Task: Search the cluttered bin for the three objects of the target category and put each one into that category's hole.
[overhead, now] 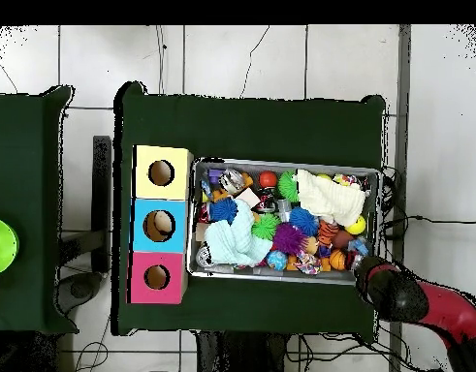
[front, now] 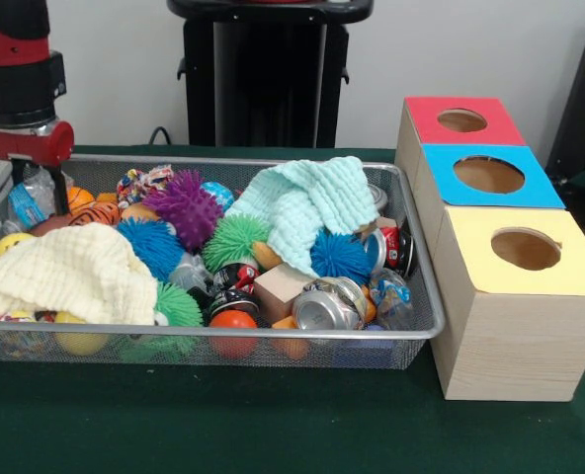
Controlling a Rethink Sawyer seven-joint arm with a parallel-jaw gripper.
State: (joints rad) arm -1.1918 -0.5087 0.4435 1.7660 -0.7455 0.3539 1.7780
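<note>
From the front, the red and black arm's gripper (front: 38, 188) hangs over the far corner of the wire-mesh metal bin (front: 423, 296), dipping just behind its rim among a striped orange ball (front: 97, 212) and some clear plastic wrappers. Both dark fingers show against the clutter, standing wide apart, but I cannot tell whether they have hold of anything. The task sentence does not name the target category, so the three wanted objects cannot be singled out. Candidates lie all through the bin: spiky rubber balls such as the purple one (front: 185, 205), crushed silver drink cans (front: 329, 303), a pale wooden block (front: 282, 290). A cream cloth (front: 75, 273) and a mint-green cloth (front: 310, 203) cover much of it, so lifting or pushing these aside probably comes first. The wooden box with three holes, topped red (front: 461, 119), blue (front: 489, 175) and yellow (front: 526, 249), stands just beside the bin's end opposite the gripper.

From overhead, the gripper (overhead: 369, 267) sits at one corner of the bin (overhead: 280, 275), with the three-hole box (overhead: 162, 224) touching the other end. A carry would cross the bin's whole length, so a firm, centred grasp and a high lift clear of the rim look wise.
</note>
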